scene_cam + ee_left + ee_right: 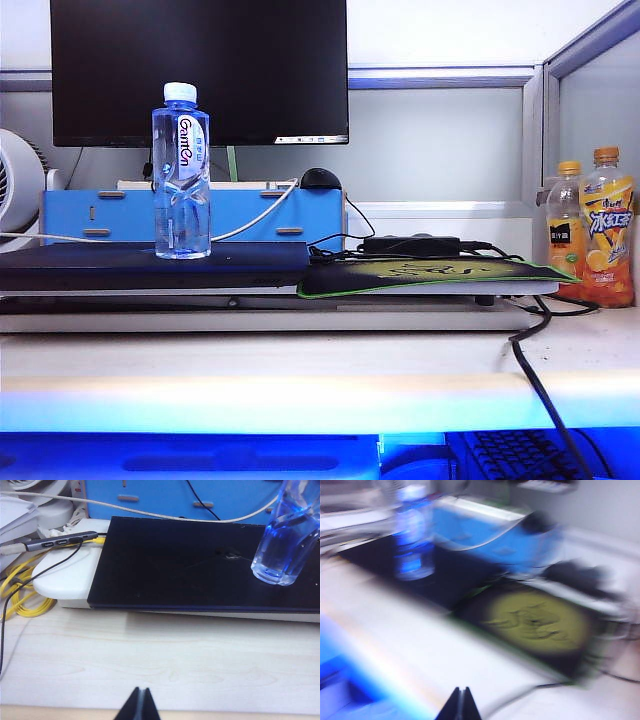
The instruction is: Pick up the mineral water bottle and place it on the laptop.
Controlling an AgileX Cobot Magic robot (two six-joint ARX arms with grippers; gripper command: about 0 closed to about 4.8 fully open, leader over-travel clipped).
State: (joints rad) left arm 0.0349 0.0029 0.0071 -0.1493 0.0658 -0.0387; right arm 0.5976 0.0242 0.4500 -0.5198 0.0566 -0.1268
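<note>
Exterior view shows the bottle (182, 172) standing upright on the laptop (150, 266), toward the lid's 3 o'clock half and set in from the edge, with neither arm anywhere in that picture. Judged from this, the placing looks done, and what remains is a clean retreat.

The left gripper (139, 704) has its tips pressed together and holds nothing; it hangs above bare desk (160, 655) at 6 o'clock of the laptop (190, 565), well apart from the bottle (286, 540). The right gripper (459, 704) is likewise clenched and empty, over the desk's near edge, with the bottle (412, 535) well off at 11 o'clock and the mouse pad (537, 622) at 1 o'clock. That picture is smeared throughout, so fine detail there cannot be trusted.

To finish well, the arms should pull away toward 6 o'clock — out over open desk and clear of the lid. A tall, narrow bottle on a thin raised slab would likely tip at a light brush, and the white cable (262, 212) just behind it is one more thing to leave alone.

The bottle is clear plastic with a white cap, a white-and-blue label lettered "Ganten" in red, and a twisted ribbed body. It looks full or nearly so — its base sits flat on the matte dark lid.
</note>
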